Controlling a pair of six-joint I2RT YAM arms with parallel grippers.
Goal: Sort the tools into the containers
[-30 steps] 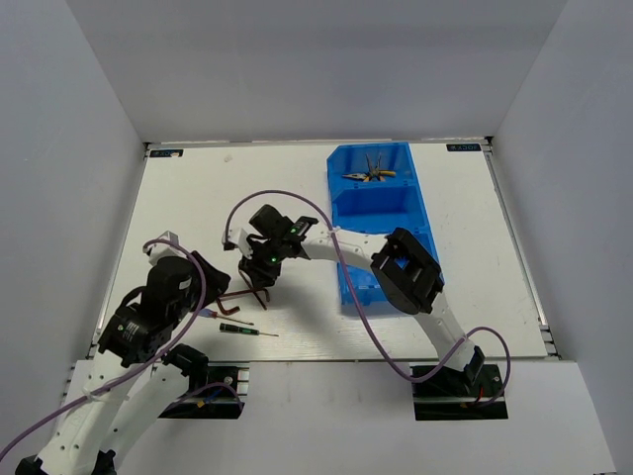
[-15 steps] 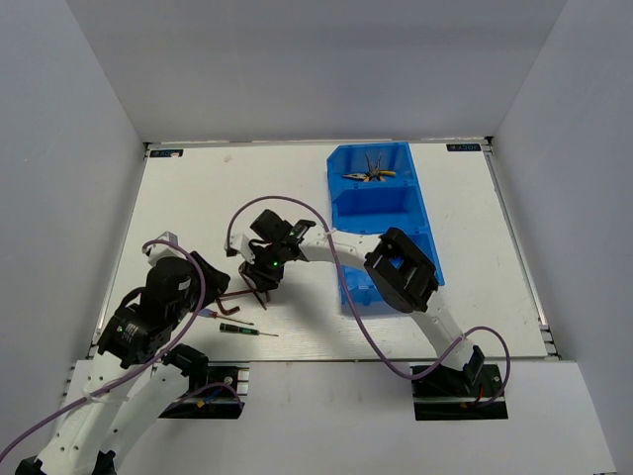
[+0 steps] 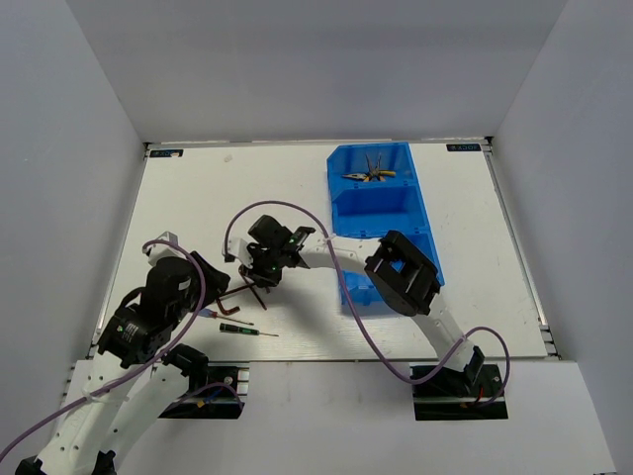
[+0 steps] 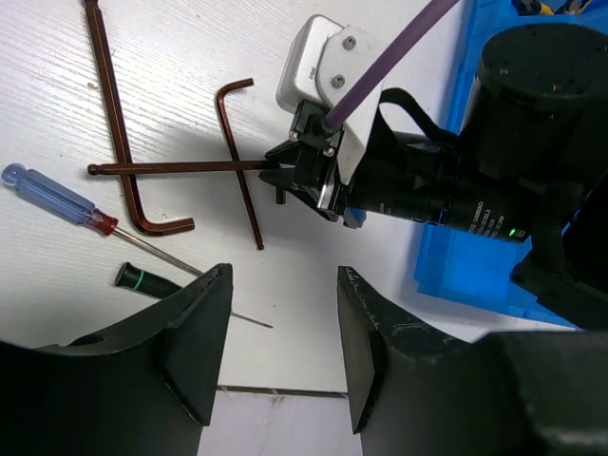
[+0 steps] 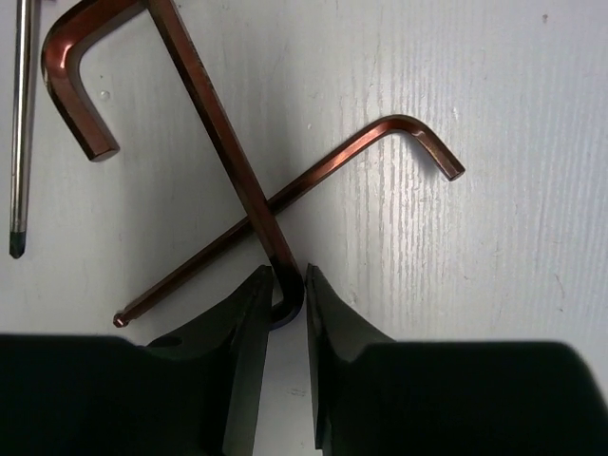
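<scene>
my right gripper [image 5: 283,313] is clamped on the end of a hex key [image 5: 223,142] crossing a smaller hex key [image 5: 342,163] on the table [image 5: 494,285], about 8 o'clock from the blue bin [image 3: 376,210], and my left gripper [image 4: 280,342] sits jaws apart.

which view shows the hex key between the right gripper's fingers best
Right wrist: the hex key is close up, its end between the right gripper's fingers. Left wrist shows its length, smaller; top external only a sliver.
</scene>
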